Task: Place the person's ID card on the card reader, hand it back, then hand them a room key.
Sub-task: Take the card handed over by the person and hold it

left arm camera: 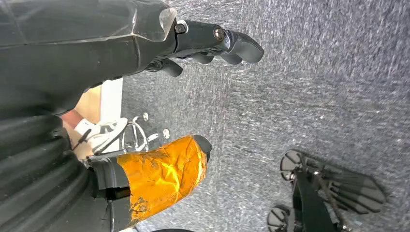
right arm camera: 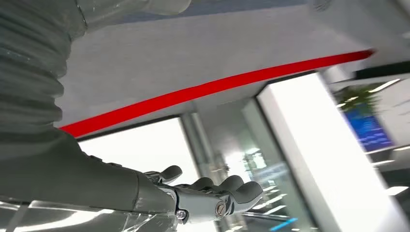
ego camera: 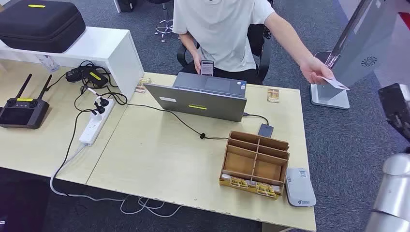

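1. ID card (ego camera: 335, 82) first, in the head view: it's pinched in the person's hand (ego camera: 316, 70), held out past the far right corner of the worktop (ego camera: 159, 159), well off the surface. The card reader (ego camera: 300, 186) lies at the near right edge, just beside the wooden organiser (ego camera: 255, 163), which has what look like key cards in its front slots. A laptop (ego camera: 203, 99) sits mid-worktop. The right arm (ego camera: 392, 203) comes up at the lower right, and a dark shape at the right edge may be its hand — hard to be sure.

2. Left wrist view: the left hand (left arm camera: 212, 46) hangs over grey carpet, fingers (left arm camera: 241, 47) loosely curled, holding nothing.

3. Right wrist view: the right hand (right arm camera: 212, 195) is raised, looking toward ceiling and glass, fingers (right arm camera: 244, 189) gently bent together, nothing in them.

4. Handling call: that card looks thin, light, stiff and slick. Best bet is a pinch across the free end, flat faces between thumb and finger, away from the person's own grip. Too loose and it could slide out.
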`<move>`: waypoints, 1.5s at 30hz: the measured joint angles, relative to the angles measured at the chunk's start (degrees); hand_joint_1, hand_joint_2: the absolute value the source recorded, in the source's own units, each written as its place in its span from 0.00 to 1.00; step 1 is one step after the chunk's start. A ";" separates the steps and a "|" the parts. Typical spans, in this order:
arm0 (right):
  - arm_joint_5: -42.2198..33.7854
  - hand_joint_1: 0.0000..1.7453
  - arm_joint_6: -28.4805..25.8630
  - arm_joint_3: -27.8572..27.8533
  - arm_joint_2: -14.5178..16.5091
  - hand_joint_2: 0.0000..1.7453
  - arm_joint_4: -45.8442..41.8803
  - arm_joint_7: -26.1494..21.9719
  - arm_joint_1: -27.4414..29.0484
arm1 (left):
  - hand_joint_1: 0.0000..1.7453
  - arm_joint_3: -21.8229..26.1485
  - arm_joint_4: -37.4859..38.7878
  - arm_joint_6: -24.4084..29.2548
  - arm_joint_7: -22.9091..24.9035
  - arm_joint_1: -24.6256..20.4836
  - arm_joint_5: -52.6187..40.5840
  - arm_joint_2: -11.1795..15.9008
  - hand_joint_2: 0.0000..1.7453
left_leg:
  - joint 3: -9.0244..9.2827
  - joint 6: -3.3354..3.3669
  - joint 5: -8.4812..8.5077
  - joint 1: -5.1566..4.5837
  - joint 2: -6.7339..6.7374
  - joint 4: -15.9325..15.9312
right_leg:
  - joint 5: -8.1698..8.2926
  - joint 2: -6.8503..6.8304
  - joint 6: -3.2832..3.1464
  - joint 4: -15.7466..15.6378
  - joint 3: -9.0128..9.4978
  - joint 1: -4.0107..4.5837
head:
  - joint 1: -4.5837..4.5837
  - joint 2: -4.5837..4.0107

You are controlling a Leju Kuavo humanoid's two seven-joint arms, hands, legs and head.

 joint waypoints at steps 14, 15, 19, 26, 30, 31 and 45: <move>-6.52 0.00 1.03 23.46 -0.03 1.00 -1.11 -4.02 0.02 | 0.00 5.07 0.00 -3.17 -7.92 -0.09 -2.32 -0.45 1.00 | -0.01 -0.02 0.01 0.00 0.01 0.00 | 0.00 0.03 0.00 0.00 -0.05 0.00 | -0.01 0.00; -7.02 0.00 1.03 24.79 -0.05 1.00 -1.11 -4.28 -0.01 | 0.00 5.65 0.00 -4.38 -8.36 -0.09 -1.99 -0.72 1.00 | -0.02 -0.02 0.01 0.00 0.01 0.00 | 0.00 0.03 0.00 0.00 -0.05 0.00 | -0.01 0.00; -9.22 0.00 1.03 29.56 -0.37 1.00 -1.11 -4.99 -0.21 | 0.00 7.76 0.00 -9.37 -9.79 -0.12 -0.60 -2.05 1.00 | -0.03 -0.02 0.01 -0.01 0.02 0.01 | 0.00 0.04 0.00 -0.01 -0.05 -0.01 | 0.01 0.00; -11.25 0.00 1.01 33.70 -0.97 1.00 -1.09 -5.30 -0.66 | 0.00 9.82 0.02 -13.34 -10.78 -0.13 0.30 -3.27 1.00 | -0.03 -0.02 0.01 -0.01 0.02 0.02 | 0.01 0.03 0.00 -0.02 -0.05 -0.02 | -0.01 0.00; -11.35 0.00 1.01 34.55 -1.15 1.00 -1.07 -5.41 -0.73 | 0.00 10.24 0.02 -13.41 -10.78 -0.12 0.32 -3.42 1.00 | -0.02 -0.02 0.01 0.00 0.02 0.02 | 0.00 0.03 0.00 -0.02 -0.06 -0.01 | -0.01 0.00; -11.35 0.00 1.01 34.63 -1.18 1.00 -1.07 -5.42 -0.73 | 0.00 10.27 0.02 -13.41 -10.78 -0.12 0.33 -3.43 1.00 | -0.03 -0.02 0.01 0.00 0.02 0.02 | 0.00 0.03 0.00 -0.02 -0.07 -0.01 | -0.01 0.00; -11.58 0.25 0.98 35.45 -1.51 1.00 -1.07 -5.42 -0.73 | 0.00 11.11 0.02 -14.23 -10.66 -0.12 0.60 -3.76 1.00 | -0.04 -0.02 0.01 -0.01 0.02 0.02 | 0.00 0.04 0.00 -0.02 -0.07 -0.01 | 0.00 0.00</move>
